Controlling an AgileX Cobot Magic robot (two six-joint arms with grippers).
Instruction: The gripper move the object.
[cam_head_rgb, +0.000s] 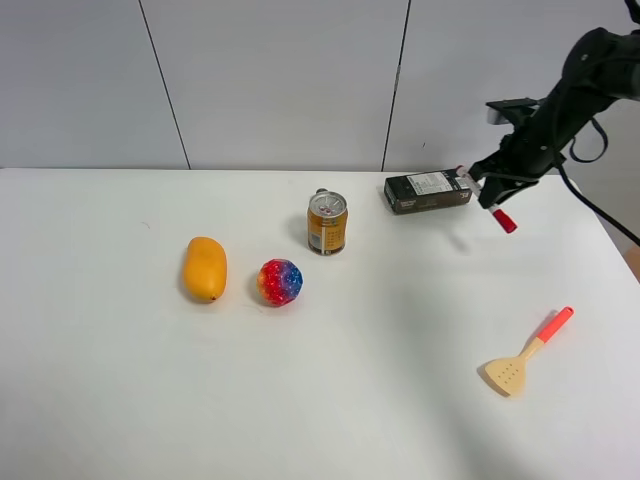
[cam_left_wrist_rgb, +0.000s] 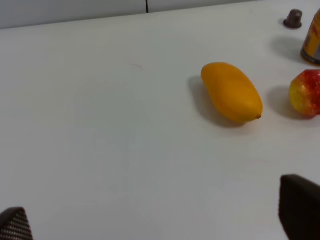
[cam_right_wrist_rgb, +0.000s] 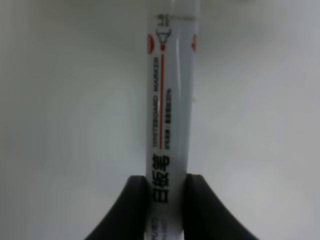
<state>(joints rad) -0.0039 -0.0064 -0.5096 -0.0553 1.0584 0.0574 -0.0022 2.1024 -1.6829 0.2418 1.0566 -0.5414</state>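
My right gripper (cam_head_rgb: 490, 190) is at the far right of the exterior high view, shut on the white marker pen; the pen's red cap (cam_head_rgb: 504, 221) and a bit of its white barrel poke out below it there, above the table and just right of the black box (cam_head_rgb: 427, 190). In the right wrist view the pen's white barrel with red print (cam_right_wrist_rgb: 169, 110) runs up from between my two dark fingers (cam_right_wrist_rgb: 134, 207). My left gripper (cam_left_wrist_rgb: 160, 225) is open and empty, its fingertips low at both sides of the left wrist view; it is out of the exterior high view.
On the white table stand an orange can (cam_head_rgb: 327, 222), a multicoloured ball (cam_head_rgb: 280, 282) and a yellow mango (cam_head_rgb: 205, 268). A beige spatula with an orange-red handle (cam_head_rgb: 528, 352) lies front right. In the left wrist view the mango (cam_left_wrist_rgb: 231, 92), ball (cam_left_wrist_rgb: 306, 93) and can (cam_left_wrist_rgb: 312, 42) show.
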